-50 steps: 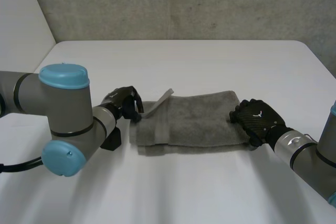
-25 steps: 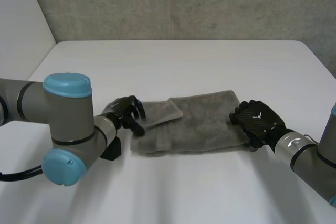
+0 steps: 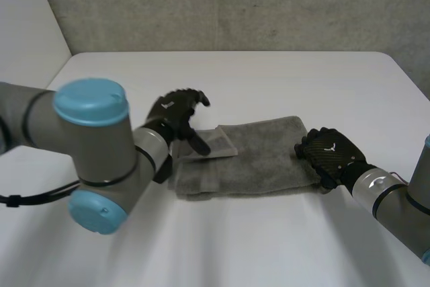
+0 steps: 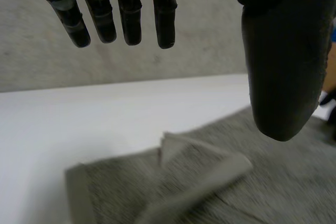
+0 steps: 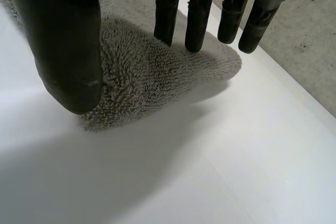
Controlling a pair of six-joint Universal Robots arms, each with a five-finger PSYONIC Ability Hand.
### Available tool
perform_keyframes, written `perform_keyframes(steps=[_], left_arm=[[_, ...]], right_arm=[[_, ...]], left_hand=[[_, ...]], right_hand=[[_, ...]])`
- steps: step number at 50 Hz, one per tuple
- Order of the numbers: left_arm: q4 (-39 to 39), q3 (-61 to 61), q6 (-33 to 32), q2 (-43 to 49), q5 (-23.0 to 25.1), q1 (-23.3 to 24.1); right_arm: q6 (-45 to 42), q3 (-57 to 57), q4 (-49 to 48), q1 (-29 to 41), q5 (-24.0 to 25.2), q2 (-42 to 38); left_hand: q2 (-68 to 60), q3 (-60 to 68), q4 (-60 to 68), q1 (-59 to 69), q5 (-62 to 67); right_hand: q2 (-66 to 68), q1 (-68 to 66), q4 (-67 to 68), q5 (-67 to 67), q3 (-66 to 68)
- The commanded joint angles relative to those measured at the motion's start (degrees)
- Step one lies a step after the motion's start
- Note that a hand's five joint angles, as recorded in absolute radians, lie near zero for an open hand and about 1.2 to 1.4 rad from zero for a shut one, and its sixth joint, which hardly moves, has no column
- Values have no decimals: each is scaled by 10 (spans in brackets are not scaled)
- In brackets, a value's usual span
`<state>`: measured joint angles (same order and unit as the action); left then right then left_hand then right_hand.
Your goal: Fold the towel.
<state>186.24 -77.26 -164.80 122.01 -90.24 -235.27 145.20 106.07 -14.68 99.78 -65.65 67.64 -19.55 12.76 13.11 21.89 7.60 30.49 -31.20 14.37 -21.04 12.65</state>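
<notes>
Grey towel (image 3: 262, 156) lies folded flat on the white table (image 3: 269, 78), roughly midway between the two arms. Left hand (image 3: 176, 113) hovers above the towel's left end, fingers (image 4: 128, 14) straight and spread wide from the thumb, holding nothing. Below it a small flap (image 3: 218, 142) of the towel is turned over onto the top layer. Right hand (image 3: 329, 152) sits at the towel's right end, fingers (image 5: 197, 19) straight over the pile, thumb (image 5: 68, 51) by the near edge, nothing gripped.
</notes>
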Motion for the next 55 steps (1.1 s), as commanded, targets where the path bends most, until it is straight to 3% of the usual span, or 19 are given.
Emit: perform_keyframes(steps=[1, 8, 14, 20, 32, 45, 55], left_arm=[[-1, 6, -74, 52, -3, 25], [6, 12, -153, 74, -10, 50], [65, 27, -207, 88, -56, 52], [91, 48, -265, 110, -70, 53], [97, 72, -275, 133, -90, 39], [96, 72, -274, 133, -107, -20], [92, 57, -270, 118, -108, -9]], right_arm=[[0, 0, 0, -1, 0, 0], [0, 0, 0, -1, 0, -1], [0, 0, 0, -1, 1, -1], [0, 0, 0, -1, 1, -1], [-1, 0, 0, -1, 1, -3], [-1, 0, 1, -1, -1, -2], [0, 0, 0, -3, -6, -1]], left_hand=[[9, -28, -31, -33, 10], [11, -28, -31, -34, 9], [8, -28, -31, -31, 12], [2, -28, -31, -26, 17], [-1, -28, -31, -23, 20], [-1, -28, -31, -23, 20], [-1, -28, -31, -23, 20]], right_hand=[[3, 4, -44, 3, -26], [3, 4, -44, 3, -26], [3, 4, -44, 3, -26], [3, 4, -44, 3, -26], [4, 3, -44, 1, -26], [3, 4, -44, 3, -26], [8, -1, -44, -2, -26]])
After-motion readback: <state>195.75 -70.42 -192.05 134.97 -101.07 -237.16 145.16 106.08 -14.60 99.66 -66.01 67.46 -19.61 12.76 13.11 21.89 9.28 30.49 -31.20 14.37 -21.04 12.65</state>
